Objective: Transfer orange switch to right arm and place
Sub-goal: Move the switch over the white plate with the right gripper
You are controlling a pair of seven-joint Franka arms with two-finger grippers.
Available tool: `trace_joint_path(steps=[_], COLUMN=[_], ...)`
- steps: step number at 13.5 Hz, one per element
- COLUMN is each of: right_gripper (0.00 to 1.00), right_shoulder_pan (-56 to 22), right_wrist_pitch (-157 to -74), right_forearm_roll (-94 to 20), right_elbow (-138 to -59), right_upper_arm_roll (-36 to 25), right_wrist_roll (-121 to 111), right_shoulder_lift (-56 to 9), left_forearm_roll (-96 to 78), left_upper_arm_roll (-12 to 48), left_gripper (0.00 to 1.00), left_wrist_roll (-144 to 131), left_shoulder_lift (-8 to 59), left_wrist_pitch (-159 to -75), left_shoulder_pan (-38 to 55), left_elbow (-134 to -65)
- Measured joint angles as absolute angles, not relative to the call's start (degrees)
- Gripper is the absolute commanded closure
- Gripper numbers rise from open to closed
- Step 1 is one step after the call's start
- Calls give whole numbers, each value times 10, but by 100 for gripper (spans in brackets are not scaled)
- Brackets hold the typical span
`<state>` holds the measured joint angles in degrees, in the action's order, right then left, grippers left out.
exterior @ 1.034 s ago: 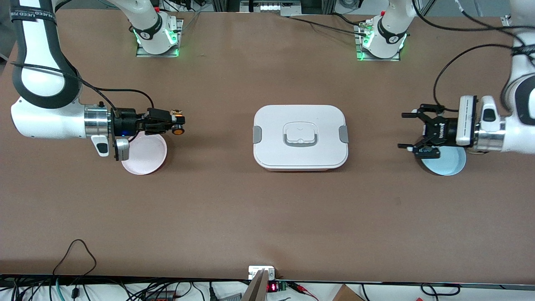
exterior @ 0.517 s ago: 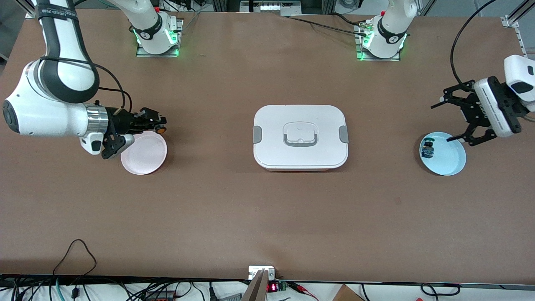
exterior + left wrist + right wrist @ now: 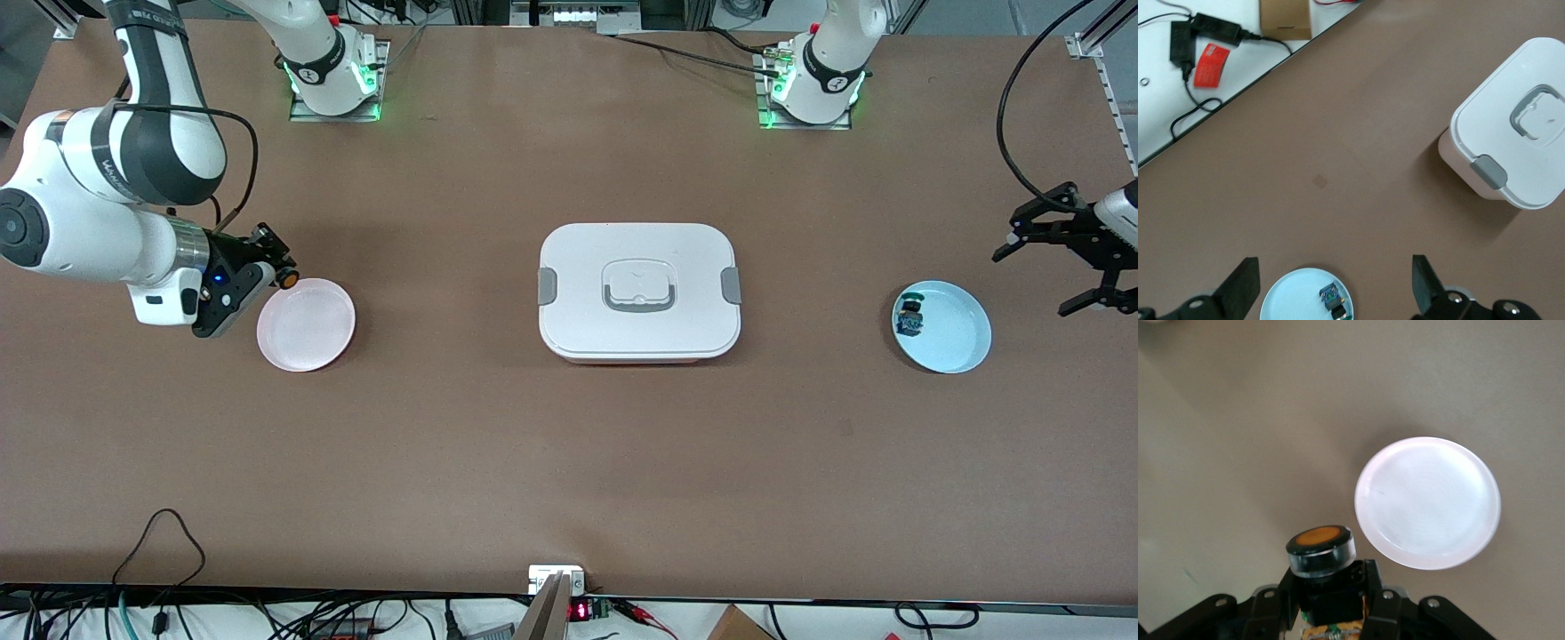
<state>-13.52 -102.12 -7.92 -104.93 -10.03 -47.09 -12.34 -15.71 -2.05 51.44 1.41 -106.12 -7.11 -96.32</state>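
- Orange switch point(image 3: 285, 278): small push-button part, round orange cap ringed in glossy black point(image 3: 1321, 549), square black body below; clamped in the right gripper point(image 3: 271, 267), up in the air over bare tabletop just beside the pink plate's rim.
- Right gripper: black two-finger type on a white arm with a metal wrist ring, closed on the switch's body, cap pointing outward; placed toward the right arm's end of the table.
- Pink plate point(image 3: 306, 324): round, shallow, smooth pale pink, low raised rim point(image 3: 1429, 503); flat on the table, nothing on it.
- Left gripper point(image 3: 1067, 253): black, fingers spread wide with nothing between them; up in the air over the table's edge at the left arm's end, beside the blue plate. Finger point(image 3: 1241, 288) dark and wedge-shaped in the left wrist view.
- Blue plate point(image 3: 956, 333): round, shallow, smooth light blue point(image 3: 1291, 297); flat on the table toward the left arm's end.
- Small component point(image 3: 909, 317): dark body with blue and green parts point(image 3: 1332, 298); lying on the blue plate near its rim.
- Lidded box point(image 3: 639, 292): white plastic, rectangular with rounded corners, grey clip at each short end, grey-edged recessed handle in the lid point(image 3: 1515, 133); closed, at the table's middle, well apart from both plates.
- Table point(image 3: 569, 462): matte brown surface, flat and plain.
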Motion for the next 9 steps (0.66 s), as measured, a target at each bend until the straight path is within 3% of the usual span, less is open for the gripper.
trace_joint_path(steps=[9], right_gripper=[100], right_shoulder_pan=[-136], right_wrist_pitch=[-1075], right_forearm_roll=[6], right_elbow=[-1055], right_upper_arm_roll=[-100], right_wrist_roll=[-665], right_shoulder_lift=[-121], left_forearm_roll=[-41], left_upper_arm_roll=[18], left_gripper=[0], left_wrist_roll=[104], left_shoulder_lift=[11], left_wrist_pitch=[-926], left_shoulder_pan=[-66], left_elbow=[-911])
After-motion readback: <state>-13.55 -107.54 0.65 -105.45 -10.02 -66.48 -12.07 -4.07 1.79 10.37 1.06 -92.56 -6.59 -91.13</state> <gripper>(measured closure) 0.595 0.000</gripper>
